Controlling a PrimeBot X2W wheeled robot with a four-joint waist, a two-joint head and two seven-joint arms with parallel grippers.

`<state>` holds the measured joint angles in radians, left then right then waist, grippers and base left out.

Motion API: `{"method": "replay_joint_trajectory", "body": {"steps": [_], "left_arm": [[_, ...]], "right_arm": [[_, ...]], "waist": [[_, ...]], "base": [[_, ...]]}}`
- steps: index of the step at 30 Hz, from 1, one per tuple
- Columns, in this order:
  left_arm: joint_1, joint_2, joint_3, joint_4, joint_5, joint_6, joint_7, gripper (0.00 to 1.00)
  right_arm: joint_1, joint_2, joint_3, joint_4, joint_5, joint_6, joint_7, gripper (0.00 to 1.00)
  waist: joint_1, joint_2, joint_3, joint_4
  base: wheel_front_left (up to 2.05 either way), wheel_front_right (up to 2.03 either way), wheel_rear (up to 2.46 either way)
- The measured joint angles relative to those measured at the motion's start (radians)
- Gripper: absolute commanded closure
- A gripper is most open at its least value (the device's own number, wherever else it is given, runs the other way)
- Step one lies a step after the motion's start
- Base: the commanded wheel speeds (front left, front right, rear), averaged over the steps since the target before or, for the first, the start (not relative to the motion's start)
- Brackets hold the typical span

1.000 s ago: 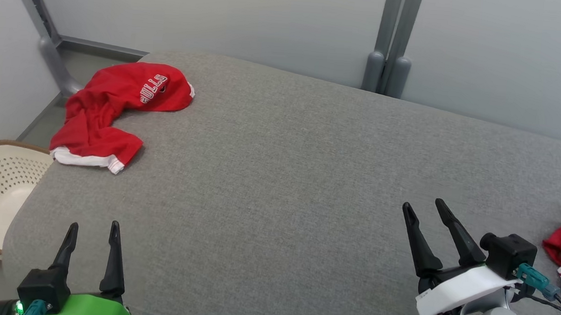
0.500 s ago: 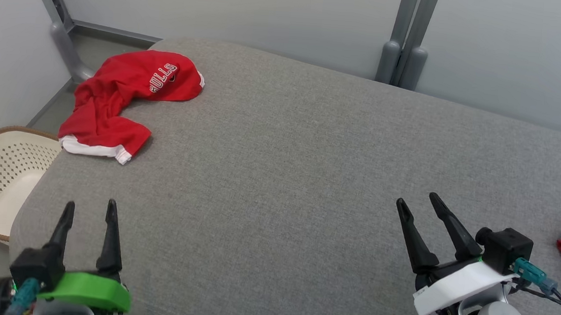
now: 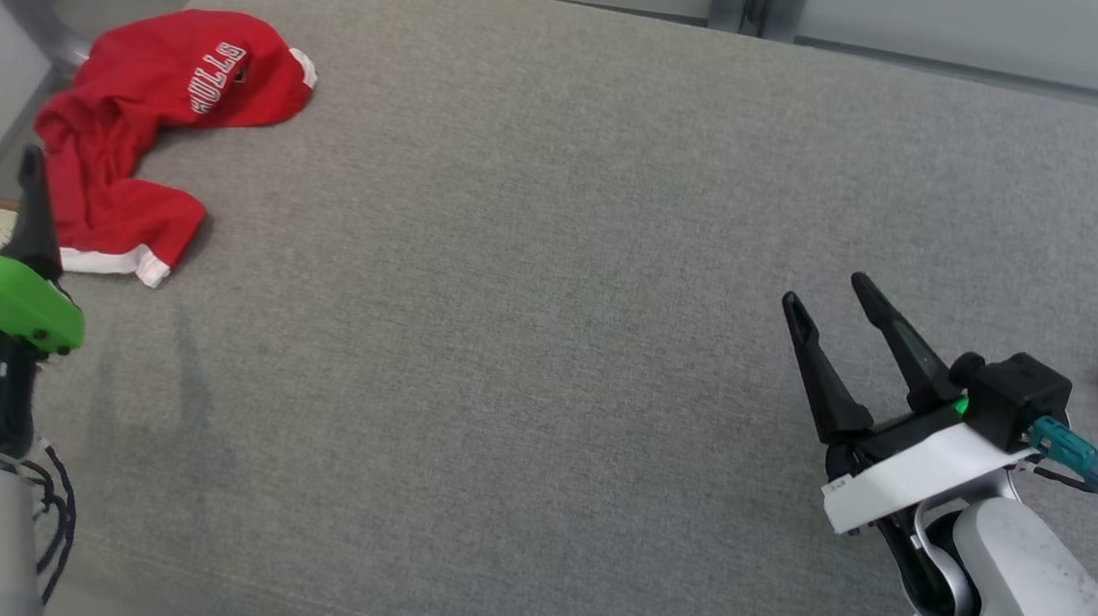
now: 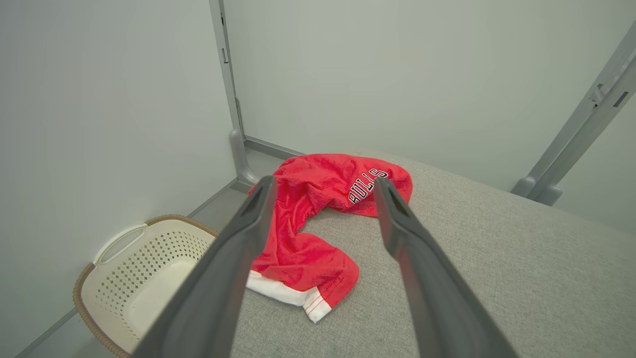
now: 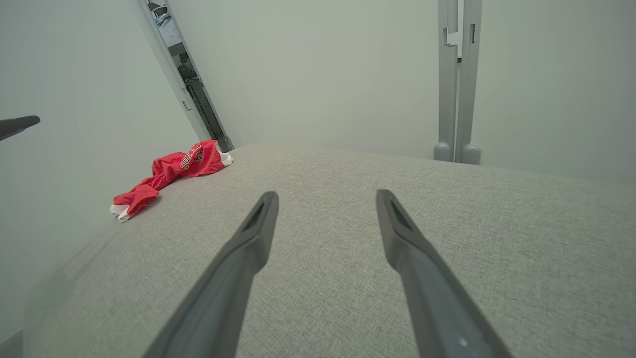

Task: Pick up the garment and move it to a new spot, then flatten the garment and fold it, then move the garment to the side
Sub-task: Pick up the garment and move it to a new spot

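Aiming our left hand [image 4: 323, 184], fingers apart and empty, at the red garment [image 3: 137, 115] on the far left corner of the worktop [image 3: 546, 346], we judge it nearer for the pick, while our right hand [image 3: 823, 290], also spread, hovers well apart.

Pale walls [image 4: 99, 74], grey fabric table [image 3: 546, 346], cream basket [image 4: 129, 283] beside

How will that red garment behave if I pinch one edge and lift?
Likely floppy: the garment lies crumpled in soft folds, so it should drape. Probably light, being thin cloth. Near the table edge, a push might slide it off.
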<state>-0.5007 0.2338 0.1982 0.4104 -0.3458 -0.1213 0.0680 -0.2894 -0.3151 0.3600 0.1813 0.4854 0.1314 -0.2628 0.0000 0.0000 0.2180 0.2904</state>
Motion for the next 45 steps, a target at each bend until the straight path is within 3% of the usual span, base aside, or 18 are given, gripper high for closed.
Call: {"method": "replay_joint_trajectory", "body": {"steps": [5,14,20,25,26,27,29,39,45], "left_arm": [[-0.113,0.059,0.057,0.147,-0.065,0.002,0.052,0.0],[-0.241,0.146,0.145,0.439,-0.15,0.008,0.044,0.0],[-0.281,0.175,0.14,0.598,-0.165,0.005,0.05,0.0],[-0.33,0.216,0.116,0.717,-0.163,0.008,0.171,0.0],[-0.34,0.225,0.112,0.73,-0.161,0.012,0.184,0.24],[-0.35,0.23,0.11,0.739,-0.161,0.017,0.186,0.58],[-0.358,0.237,0.104,0.755,-0.16,0.017,0.186,1.0],[-0.349,0.254,0.054,0.797,-0.135,0.001,0.1,1.0],[-0.345,0.298,-0.018,0.775,-0.091,-0.006,0.039,1.0]], "right_arm": [[-0.048,-0.012,0.016,-0.006,0.001,0.0,0.0,0.0],[-0.128,-0.025,0.035,-0.038,-0.003,0.0,0.0,0.0],[-0.146,-0.033,0.035,-0.053,-0.005,0.0,0.0,0.0],[-0.147,-0.036,0.031,-0.052,-0.007,0.0,0.0,0.0],[-0.147,-0.036,0.031,-0.052,-0.007,0.0,0.0,0.0],[-0.146,-0.036,0.03,-0.05,-0.007,0.0,0.0,0.0],[-0.145,-0.035,0.029,-0.045,-0.007,0.0,0.0,0.0],[-0.119,-0.007,0.038,-0.016,-0.003,0.0,0.0,0.0],[-0.073,0.025,0.043,0.006,0.007,0.0,0.0,0.0]], "waist": [[0.0,0.0,0.08,-0.039],[0.0001,0.0,0.21,-0.133],[0.0001,0.0,0.273,-0.19],[0.0,0.0001,0.308,-0.222],[0.0,0.0001,0.313,-0.227],[0.0001,0.0001,0.316,-0.231],[0.0,0.0001,0.315,-0.235],[0.0001,0.0,0.238,-0.235],[0.0001,0.0,0.153,-0.236]], "base": [[0.0,0.0,0.0],[0.0,0.0,0.0],[0.0,0.0,0.0],[0.0,0.0,0.0],[0.0,0.0,0.0],[0.0,0.0,0.0],[0.0,0.0,0.0],[0.0,0.0,0.0],[0.0,0.0,0.0]]}}
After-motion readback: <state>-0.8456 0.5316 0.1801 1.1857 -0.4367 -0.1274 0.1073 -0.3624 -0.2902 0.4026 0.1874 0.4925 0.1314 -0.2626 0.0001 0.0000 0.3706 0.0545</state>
